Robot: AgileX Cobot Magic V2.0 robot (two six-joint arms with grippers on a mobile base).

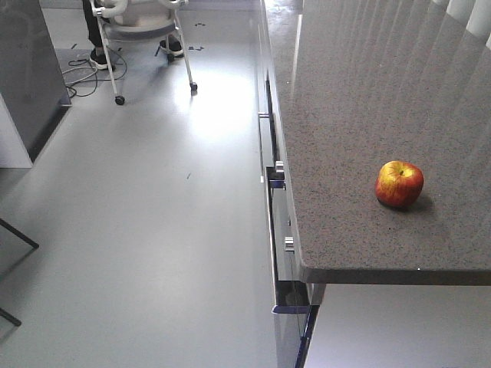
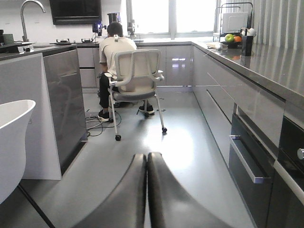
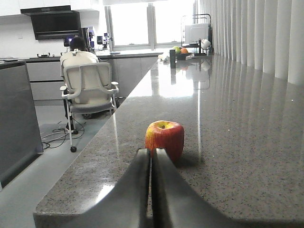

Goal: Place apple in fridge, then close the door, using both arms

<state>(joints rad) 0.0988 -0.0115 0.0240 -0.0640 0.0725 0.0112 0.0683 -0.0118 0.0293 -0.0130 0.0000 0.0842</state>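
Right pincer [image 3: 151,152], jaws together, faces the apple [image 3: 164,140] just beyond its tips.

Speckled grey counter [image 1: 360,100], long and glossy. One apple [image 1: 399,184], red with yellow, rests upright on it near the front edge. Far end: fruit [image 3: 181,50] and a dark cup [image 3: 172,58].

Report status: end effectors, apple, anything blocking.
Left end effector shut, empty, over floor. Right end effector shut, empty, just short of apple. Apple upright on counter, near edge. Nothing between.
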